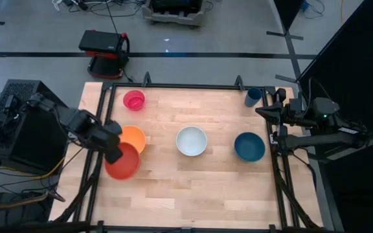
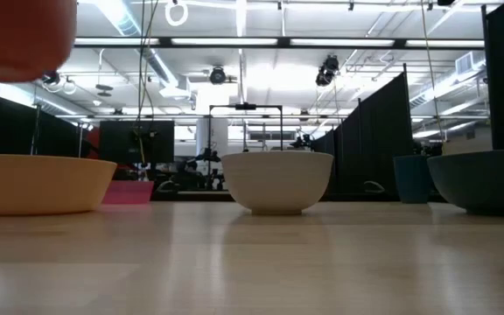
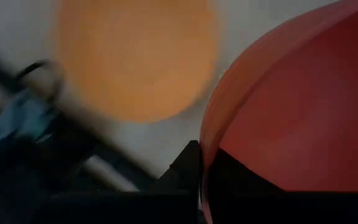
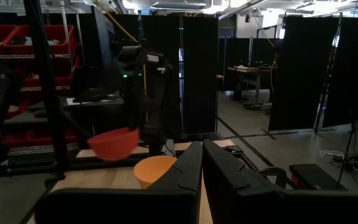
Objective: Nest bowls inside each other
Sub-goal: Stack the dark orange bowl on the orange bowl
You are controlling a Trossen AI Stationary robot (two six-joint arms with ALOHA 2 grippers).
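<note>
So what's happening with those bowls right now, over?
Left gripper shut on red bowl, lifted beside orange bowl. Right gripper shut, parked at table edge. Path unobstructed.

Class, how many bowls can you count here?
5: pink bowl far-left; orange bowl left; red bowl lifted by left claw; white bowl centre; teal bowl right.

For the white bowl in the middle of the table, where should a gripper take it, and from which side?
Probably the rim, from above. The white bowl sits upright and open-topped, apart from the orange bowl and teal bowl, so one finger can go inside the wall and one outside. The left gripper holds the red bowl that way.
</note>
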